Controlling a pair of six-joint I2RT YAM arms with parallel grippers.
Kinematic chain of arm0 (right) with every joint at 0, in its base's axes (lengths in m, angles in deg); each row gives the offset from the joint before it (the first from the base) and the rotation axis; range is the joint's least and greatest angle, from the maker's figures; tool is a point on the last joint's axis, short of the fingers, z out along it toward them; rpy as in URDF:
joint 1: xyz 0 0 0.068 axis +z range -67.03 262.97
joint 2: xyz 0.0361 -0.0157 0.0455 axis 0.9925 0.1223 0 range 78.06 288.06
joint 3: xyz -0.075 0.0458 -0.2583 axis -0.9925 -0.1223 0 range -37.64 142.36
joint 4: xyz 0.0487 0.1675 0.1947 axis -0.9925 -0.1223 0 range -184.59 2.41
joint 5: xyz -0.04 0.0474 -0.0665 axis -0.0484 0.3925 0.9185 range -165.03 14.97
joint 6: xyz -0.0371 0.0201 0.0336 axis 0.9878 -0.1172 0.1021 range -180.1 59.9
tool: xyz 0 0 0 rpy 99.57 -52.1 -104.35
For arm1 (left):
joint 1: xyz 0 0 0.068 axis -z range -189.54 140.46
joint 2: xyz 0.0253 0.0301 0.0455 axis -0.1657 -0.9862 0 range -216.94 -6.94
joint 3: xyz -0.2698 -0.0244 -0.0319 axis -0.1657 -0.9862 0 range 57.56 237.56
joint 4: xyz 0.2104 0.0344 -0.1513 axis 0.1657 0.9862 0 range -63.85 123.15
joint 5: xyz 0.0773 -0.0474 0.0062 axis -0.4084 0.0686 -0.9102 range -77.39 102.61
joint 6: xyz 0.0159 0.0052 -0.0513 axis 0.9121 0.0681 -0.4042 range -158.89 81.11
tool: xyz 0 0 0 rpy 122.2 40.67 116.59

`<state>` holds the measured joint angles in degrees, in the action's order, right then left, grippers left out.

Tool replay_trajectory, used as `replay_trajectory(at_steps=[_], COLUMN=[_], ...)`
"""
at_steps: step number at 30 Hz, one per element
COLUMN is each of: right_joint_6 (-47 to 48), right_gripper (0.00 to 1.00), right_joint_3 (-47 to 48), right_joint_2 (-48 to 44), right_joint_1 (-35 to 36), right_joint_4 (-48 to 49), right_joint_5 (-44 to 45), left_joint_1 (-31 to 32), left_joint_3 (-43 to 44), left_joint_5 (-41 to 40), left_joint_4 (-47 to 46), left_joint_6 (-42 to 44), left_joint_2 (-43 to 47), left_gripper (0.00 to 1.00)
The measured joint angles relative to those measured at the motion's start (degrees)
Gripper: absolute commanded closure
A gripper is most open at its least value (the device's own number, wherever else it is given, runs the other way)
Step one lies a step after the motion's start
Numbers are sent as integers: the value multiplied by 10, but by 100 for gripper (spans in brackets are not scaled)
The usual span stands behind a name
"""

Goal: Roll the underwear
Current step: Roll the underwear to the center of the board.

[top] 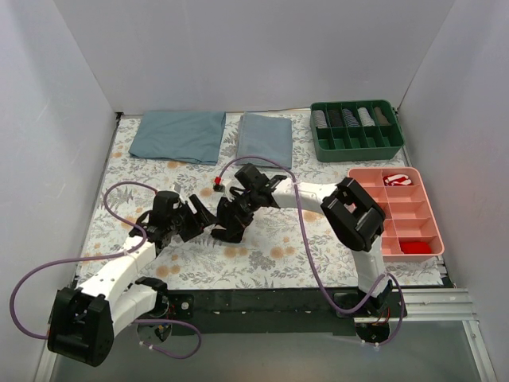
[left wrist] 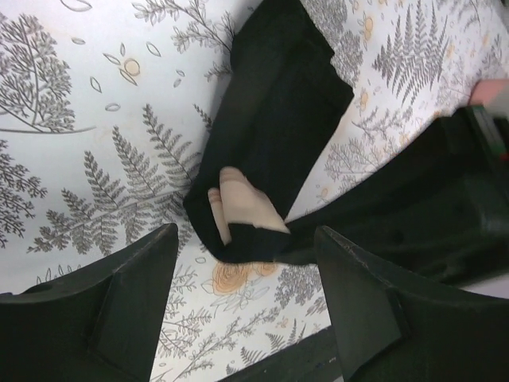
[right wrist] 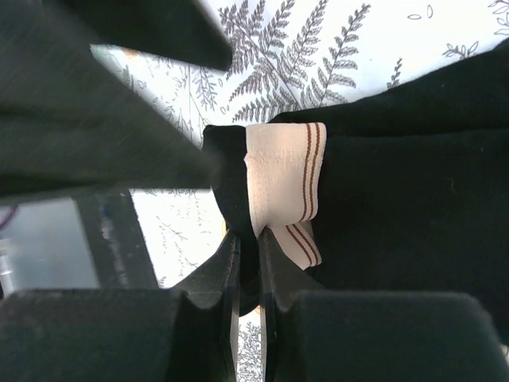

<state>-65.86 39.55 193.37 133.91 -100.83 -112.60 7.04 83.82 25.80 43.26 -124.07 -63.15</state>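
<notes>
Right gripper (right wrist: 248, 239): jaws nearly together, clamped on a thin fold of the underwear (right wrist: 413, 199), right at the edge of the waistband (right wrist: 282, 171). The band is pale with two brown stripes and doubles over itself just ahead of my fingertips. Black fabric fills everything to the right of the pinch.

Left gripper (left wrist: 245, 239): jaws apart, nothing gripped. Its fingers (left wrist: 119, 310) straddle the near end of the underwear; can't tell whether either one touches it. A beige patch of waistband shows at that end, just ahead of the gap. From there the garment runs away from the left jaws as a narrow folded black strip, flat on the tablecloth (top: 270, 255). The right gripper comes in from the right of the left jaws and meets that same end.

From above, both sets of jaws sit almost tip to tip over the middle of the fern-and-flower print.

Well beyond the jaws, at the far edge: two folded blue-grey cloths, one (top: 176, 135) ahead of the left jaws, one (top: 266, 137) ahead of the right.

Far right corner: green tray (top: 356, 151), rolled items standing in its compartments.

Right of the right jaws, past my own elbow: pink tray (top: 413, 211), with a red-and-white roll (top: 398, 180) in a far compartment and a red roll (top: 413, 247) in a near one.
</notes>
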Motion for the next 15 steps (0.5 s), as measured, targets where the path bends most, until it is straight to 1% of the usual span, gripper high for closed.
replay_trajectory(at_steps=[7, 15], right_joint_6=[-36, -67], right_gripper=[99, 99], right_joint_3=[50, 63], right_joint_2=[61, 95], right_joint_1=[-46, -85], right_joint_4=[-20, -25], right_joint_5=[-89, -158], left_joint_1=[0, 0], left_joint_3=[-30, -33], left_joint_5=[36, 39], left_joint_4=[-7, -24], left_joint_6=[4, 6], left_joint_2=[46, 26], left_gripper=[32, 33])
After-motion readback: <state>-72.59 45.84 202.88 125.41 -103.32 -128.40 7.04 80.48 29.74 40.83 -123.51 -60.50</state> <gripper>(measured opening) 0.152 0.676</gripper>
